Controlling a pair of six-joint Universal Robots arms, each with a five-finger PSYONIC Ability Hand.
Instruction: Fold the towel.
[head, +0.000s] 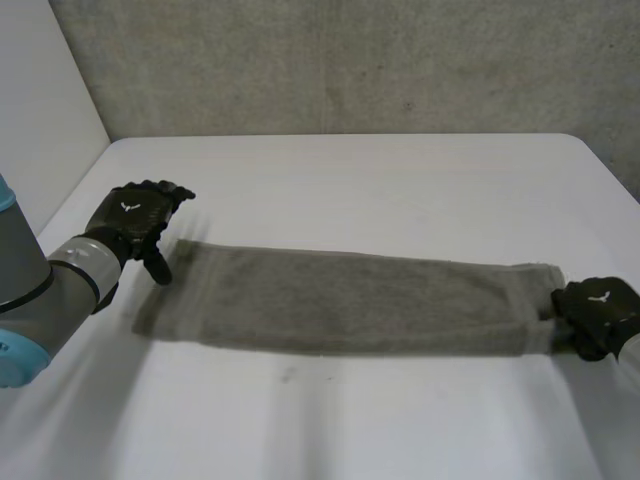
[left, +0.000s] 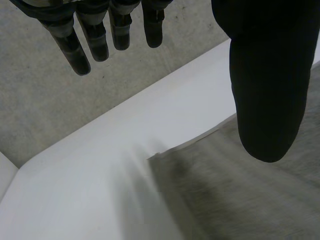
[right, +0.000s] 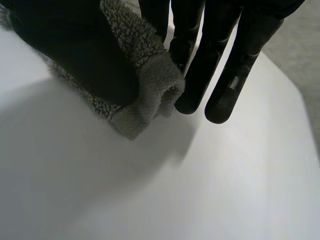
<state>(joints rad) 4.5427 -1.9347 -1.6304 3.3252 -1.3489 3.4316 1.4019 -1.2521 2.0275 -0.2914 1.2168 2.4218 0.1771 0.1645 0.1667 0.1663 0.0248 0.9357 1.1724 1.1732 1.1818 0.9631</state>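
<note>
Behind the white table a concrete wall is rising. On the table the grey towel is lying stretched between my hands. My right hand is pinching one end; my left hand is hovering over the other end, fingers straight, grasping nothing.

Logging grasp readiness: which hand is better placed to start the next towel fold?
Likely right: the right hand pinches the towel at one end, thumb against fingers; the left hand is open at the other end, gripping nothing.
</note>
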